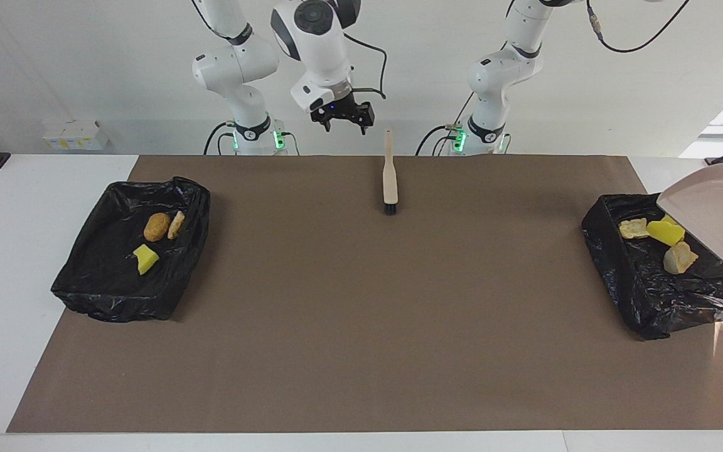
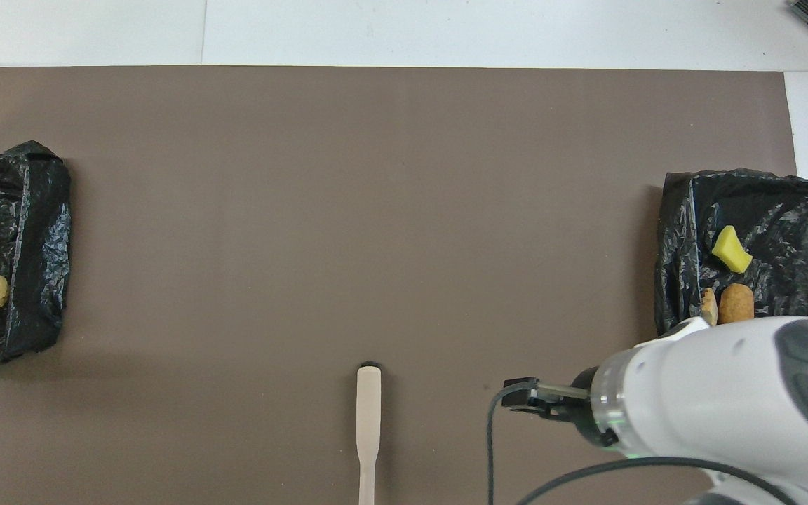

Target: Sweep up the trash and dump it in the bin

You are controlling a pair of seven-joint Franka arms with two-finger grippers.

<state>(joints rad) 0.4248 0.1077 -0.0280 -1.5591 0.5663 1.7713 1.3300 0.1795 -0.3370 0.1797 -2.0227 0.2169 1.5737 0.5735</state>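
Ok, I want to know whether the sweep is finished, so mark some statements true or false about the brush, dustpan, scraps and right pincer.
1. The brush lies unheld on the brown mat. True.
2. The right pincer is shut on the brush. False: it is open and raised, clear of the handle.
3. The dustpan hangs tilted over the bin at the left arm's end. True.
4. Scraps lie loose on the mat. False: those in view lie in that bin and in the bin at the right arm's end.

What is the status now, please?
Right gripper jaws open, raised, brush lying free. Left gripper unseen, dustpan tilted over bin. Trash binned. Nothing blocking.
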